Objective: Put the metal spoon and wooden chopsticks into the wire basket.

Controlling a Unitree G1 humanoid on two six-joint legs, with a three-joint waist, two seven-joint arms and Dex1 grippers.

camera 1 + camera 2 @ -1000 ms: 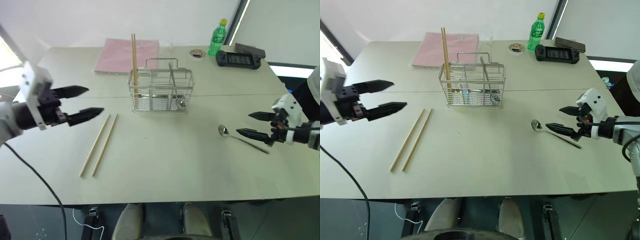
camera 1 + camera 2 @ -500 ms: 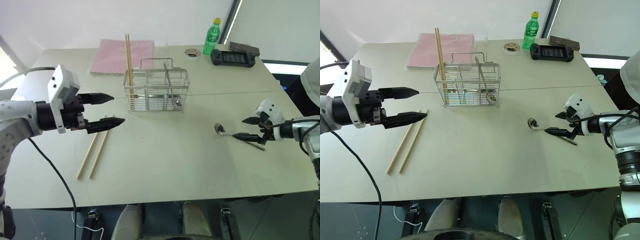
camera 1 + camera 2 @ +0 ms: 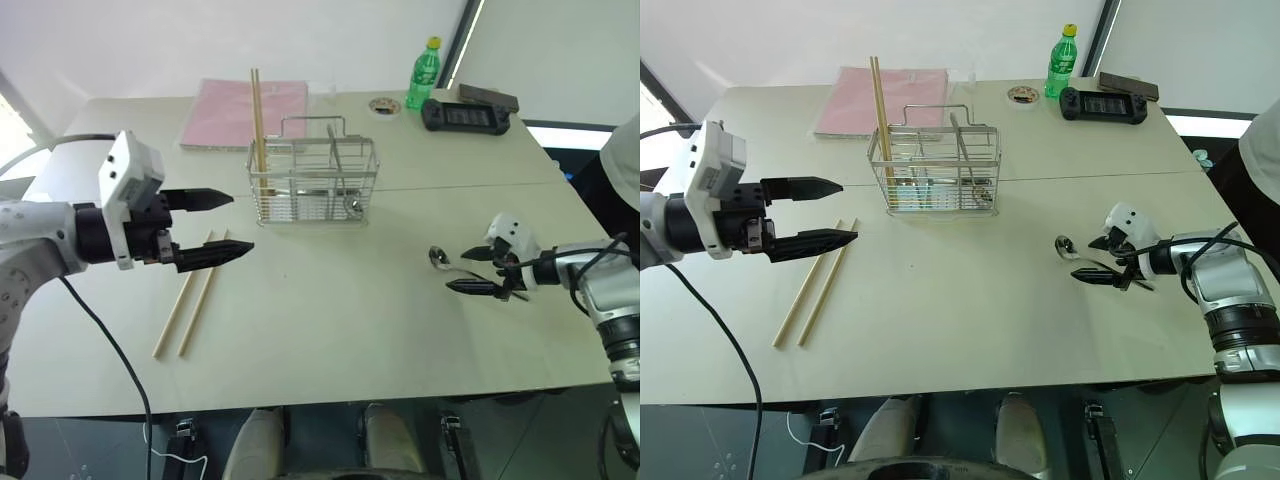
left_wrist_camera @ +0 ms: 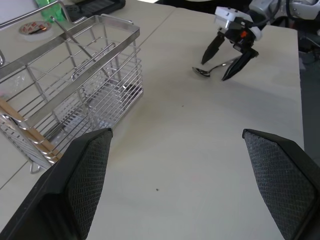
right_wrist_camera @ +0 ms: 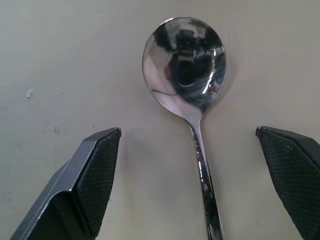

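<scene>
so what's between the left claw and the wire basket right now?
Nothing: bare table between the left claw and the wire basket, clear in the left eye view. The loose wooden chopsticks lie under the claw, not in the gap.

Head pair overlooks the table; right wrist camera hangs close over the spoon, seen in all.
</scene>
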